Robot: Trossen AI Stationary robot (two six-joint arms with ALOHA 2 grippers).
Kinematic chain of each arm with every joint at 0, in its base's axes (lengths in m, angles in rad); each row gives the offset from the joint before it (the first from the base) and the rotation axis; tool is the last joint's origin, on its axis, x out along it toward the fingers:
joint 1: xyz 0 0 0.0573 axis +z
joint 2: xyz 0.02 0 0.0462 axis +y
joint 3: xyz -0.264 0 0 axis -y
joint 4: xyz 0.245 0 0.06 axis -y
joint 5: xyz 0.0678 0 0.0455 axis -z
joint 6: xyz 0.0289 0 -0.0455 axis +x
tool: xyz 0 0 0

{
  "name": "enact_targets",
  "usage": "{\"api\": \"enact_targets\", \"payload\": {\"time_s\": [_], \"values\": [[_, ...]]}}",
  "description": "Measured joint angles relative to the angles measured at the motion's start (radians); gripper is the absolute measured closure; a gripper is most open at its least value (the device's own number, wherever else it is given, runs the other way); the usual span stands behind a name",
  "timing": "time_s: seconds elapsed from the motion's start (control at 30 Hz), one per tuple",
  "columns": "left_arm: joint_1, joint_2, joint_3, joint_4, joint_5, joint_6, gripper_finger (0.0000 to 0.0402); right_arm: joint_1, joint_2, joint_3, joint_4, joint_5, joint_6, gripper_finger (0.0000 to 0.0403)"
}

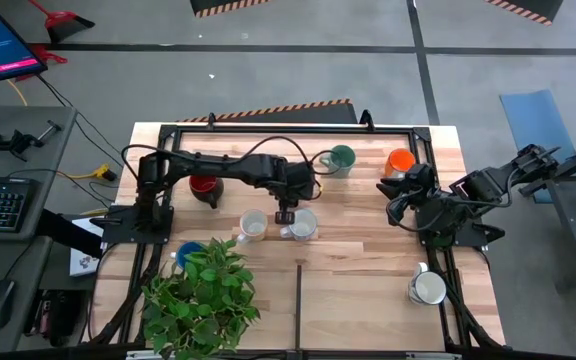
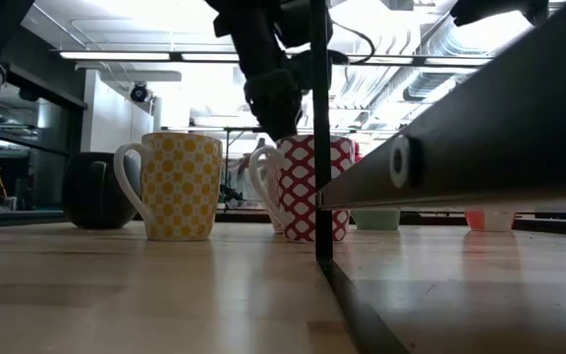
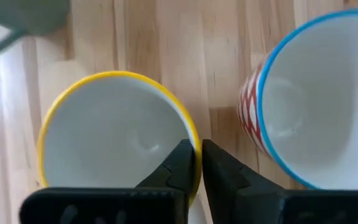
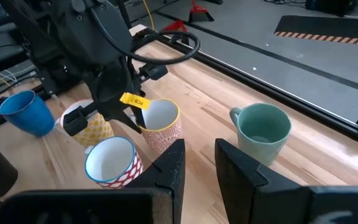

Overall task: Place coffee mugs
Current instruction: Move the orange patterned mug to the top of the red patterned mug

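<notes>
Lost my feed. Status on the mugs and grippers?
Left gripper on yellow-rimmed mug's rim, fingers nearly shut. Right gripper open, idle near orange mug. Blue-rimmed mug close beside.

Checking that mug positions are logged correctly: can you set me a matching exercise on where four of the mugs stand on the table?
Things:
1. green ceramic mug
2. orange ceramic mug
3. blue ceramic mug
4. white ceramic mug standing apart from the rest

Places:
A. against the leaves of the potted plant
B. alone near the table's front right corner
C. at the far edge, around the middle of the table
D. at the far edge, close to the right arm

Pairs: 1-C, 2-D, 3-A, 4-B
</notes>
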Motion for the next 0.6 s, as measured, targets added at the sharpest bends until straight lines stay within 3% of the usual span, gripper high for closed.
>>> {"api": "enact_targets", "payload": {"time_s": [0.6], "values": [[0.000, -0.002, 0.002, 0.024, -0.007, -0.027, 0.0355, 0.000, 0.000, 0.000, 0.000, -0.001, 0.000, 0.0331]]}}
